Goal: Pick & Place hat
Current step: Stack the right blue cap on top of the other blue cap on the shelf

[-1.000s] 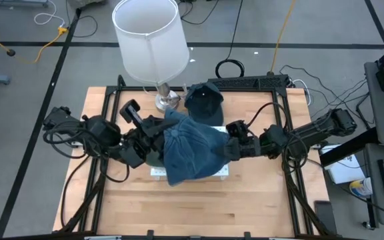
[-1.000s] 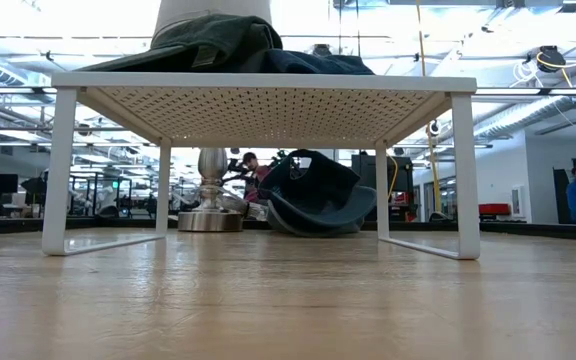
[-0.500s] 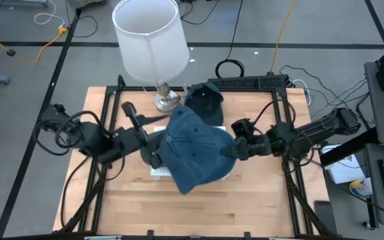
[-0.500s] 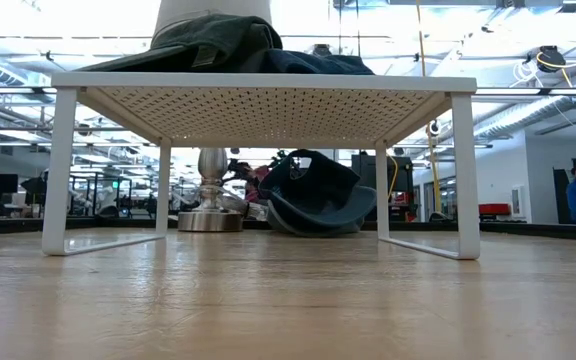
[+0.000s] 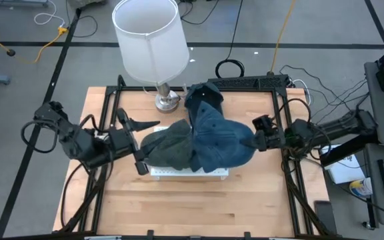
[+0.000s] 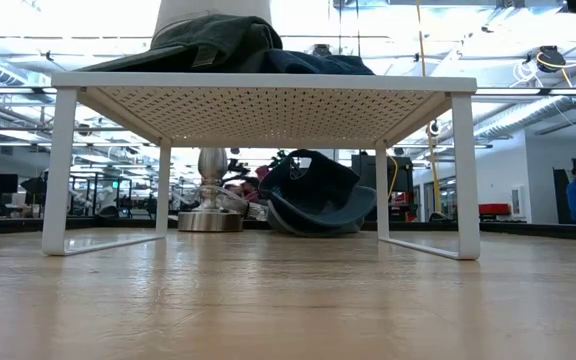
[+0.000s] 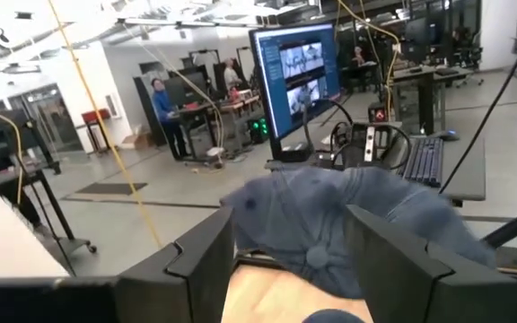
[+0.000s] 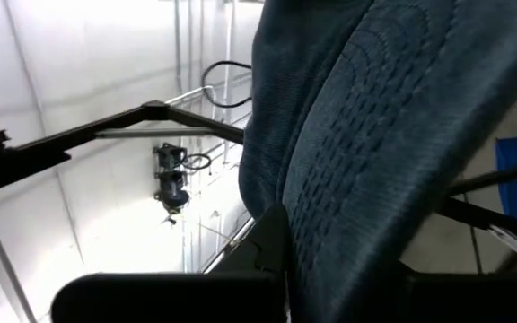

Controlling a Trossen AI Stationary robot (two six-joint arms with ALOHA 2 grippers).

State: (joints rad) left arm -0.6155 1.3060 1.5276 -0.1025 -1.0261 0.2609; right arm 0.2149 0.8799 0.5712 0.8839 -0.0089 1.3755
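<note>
Right gripper (image 5: pixel 257 140) clamped on the blue hat (image 5: pixel 220 140), holding it draped over the white rack (image 5: pixel 191 172) beside a dark green hat (image 5: pixel 169 148) lying there; left gripper (image 5: pixel 137 143) fingers spread, empty, off the rack's left end.

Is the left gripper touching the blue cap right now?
Apart. In the high view the left gripper sits off the blue cap's edge; the left wrist view shows its open fingers empty, the cap beyond them.
</note>
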